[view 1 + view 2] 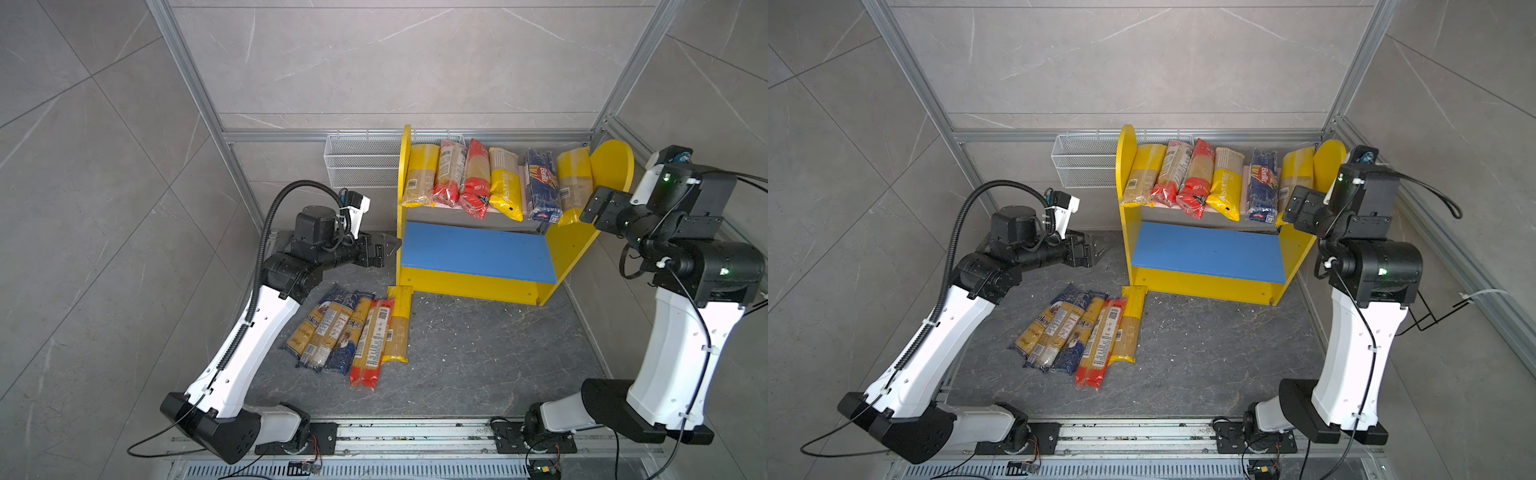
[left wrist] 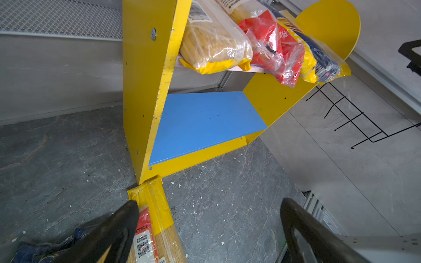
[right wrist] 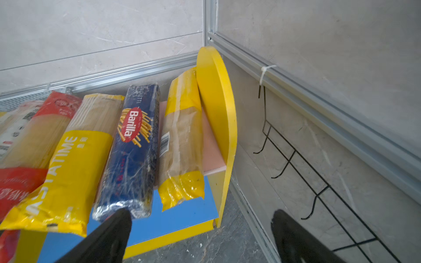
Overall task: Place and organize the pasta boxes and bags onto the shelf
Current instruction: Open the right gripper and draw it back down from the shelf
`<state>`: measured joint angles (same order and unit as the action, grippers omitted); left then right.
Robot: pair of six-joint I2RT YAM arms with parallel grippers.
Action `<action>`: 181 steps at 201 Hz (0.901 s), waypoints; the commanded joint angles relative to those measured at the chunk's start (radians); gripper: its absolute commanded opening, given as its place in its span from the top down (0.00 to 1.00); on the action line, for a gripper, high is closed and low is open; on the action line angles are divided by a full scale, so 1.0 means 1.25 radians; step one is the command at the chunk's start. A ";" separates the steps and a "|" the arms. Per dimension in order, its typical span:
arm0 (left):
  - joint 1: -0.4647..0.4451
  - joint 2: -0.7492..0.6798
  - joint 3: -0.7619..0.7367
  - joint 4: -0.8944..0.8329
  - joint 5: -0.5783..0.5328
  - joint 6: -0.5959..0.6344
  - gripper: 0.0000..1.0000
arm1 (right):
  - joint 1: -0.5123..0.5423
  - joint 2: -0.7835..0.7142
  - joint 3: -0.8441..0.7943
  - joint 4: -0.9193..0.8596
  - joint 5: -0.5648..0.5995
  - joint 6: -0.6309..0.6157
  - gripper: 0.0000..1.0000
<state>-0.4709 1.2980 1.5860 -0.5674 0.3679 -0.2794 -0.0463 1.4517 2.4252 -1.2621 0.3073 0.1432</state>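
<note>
- On upper pink board (image 3: 211, 157) of shelf (image 1: 478, 282): row of six packets (image 1: 505, 183), laid front to back, near ends overhanging the edge. Colours from the left in both top views: yellow, clear with red, red, yellow, dark blue, yellow.
- Against right side panel: last yellow packet (image 3: 182, 136), leaning on the panel. Strip of bare pink between it and dark blue packet (image 3: 134, 148).
- Lower blue board (image 1: 473, 249): bare.
- On worktop (image 1: 478, 361), front-left of shelf: five loose packets (image 1: 353, 332), side by side, partly overlapping. Outermost yellow packet (image 1: 400, 324) touching the foot of the shelf's left panel.
- Progress, as a judgement: a little over half shelved. Five left to lift, probably onto the blue board. Top row uneven, some straightening due.
- Left claw (image 2: 208, 205): spread wide, empty, near the shelf's left panel, loose packets below.
- Right claw (image 3: 200, 213): spread wide, nothing between the fingers, just in front of the overhanging dark blue and yellow ends. Contact with the dark blue end not to be told.
- Worktop surface: dark grey, marbled, speckled with pale crumbs.
- Room: pale grey veined tile walls. Aluminium frame (image 1: 374, 135) around the cell. White mesh basket (image 1: 357, 162) behind the shelf's left side. Black wire hook rack (image 3: 319, 182) on the wall to the shelf's right.
</note>
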 commanded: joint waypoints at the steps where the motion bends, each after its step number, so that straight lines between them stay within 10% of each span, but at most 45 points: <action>1: 0.004 -0.069 -0.033 0.013 -0.011 -0.003 0.00 | -0.002 -0.080 -0.041 -0.006 -0.076 0.033 0.00; 181: 0.004 -0.452 -0.272 -0.162 -0.015 -0.094 0.00 | -0.002 -0.502 -0.704 -0.102 -0.394 0.183 0.05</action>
<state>-0.4706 0.7643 1.2598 -0.7456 0.3565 -0.3569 -0.0463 0.8608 1.6676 -1.4017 -0.1001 0.3225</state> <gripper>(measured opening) 0.998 0.948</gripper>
